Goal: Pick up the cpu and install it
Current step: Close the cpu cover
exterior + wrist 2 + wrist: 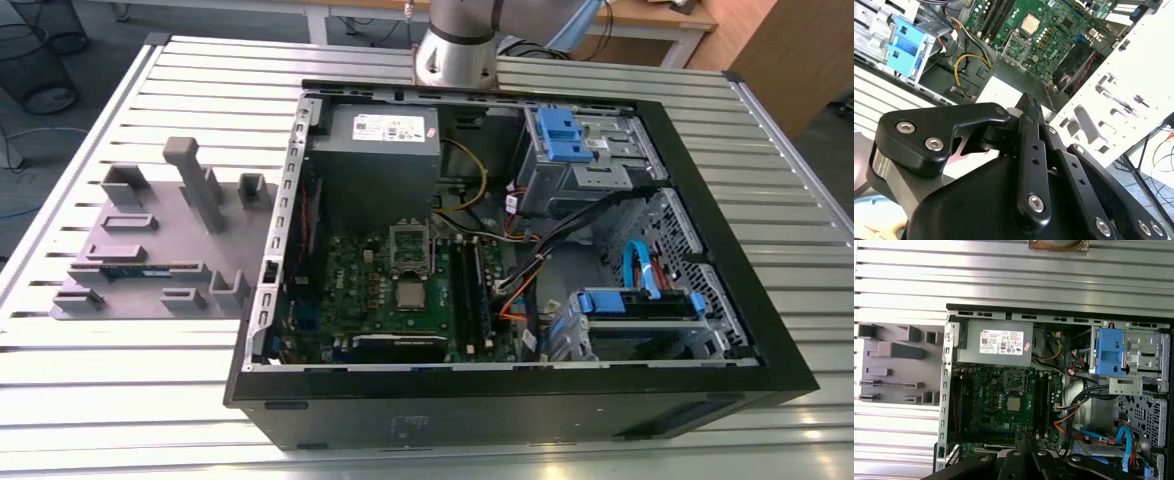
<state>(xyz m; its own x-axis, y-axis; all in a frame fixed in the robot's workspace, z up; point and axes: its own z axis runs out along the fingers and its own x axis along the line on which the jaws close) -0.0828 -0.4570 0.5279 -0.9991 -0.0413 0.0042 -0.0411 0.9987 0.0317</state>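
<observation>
The cpu (410,293) lay flat on the green motherboard (358,290) inside the open computer case (694,230), silver top facing up, in its socket just below the raised metal socket frame (410,248) in the exterior view. In both wrist views the same small shiny square showed, (1014,403) and (1030,23), among the dark board components.

As a judgement, the chip looked light, stiff and thin, with a smooth metal lid that would be slippery for flat pads. Its underside contacts are probably fragile, so the hold should be on two opposite edges of the thin rim, with little force, and the chip kept level. Since it is square, it had no real long axis; its sides ran parallel to the board edges and to the memory slots (470,285) beside it. Which corner carried the orientation mark I could not tell.

The gripper (1030,102) was well above the case and apart from the chip, holding nothing; its fingers were pressed together. The grey tray (147,240) stood on the slatted table (160,90) beside the case.
</observation>
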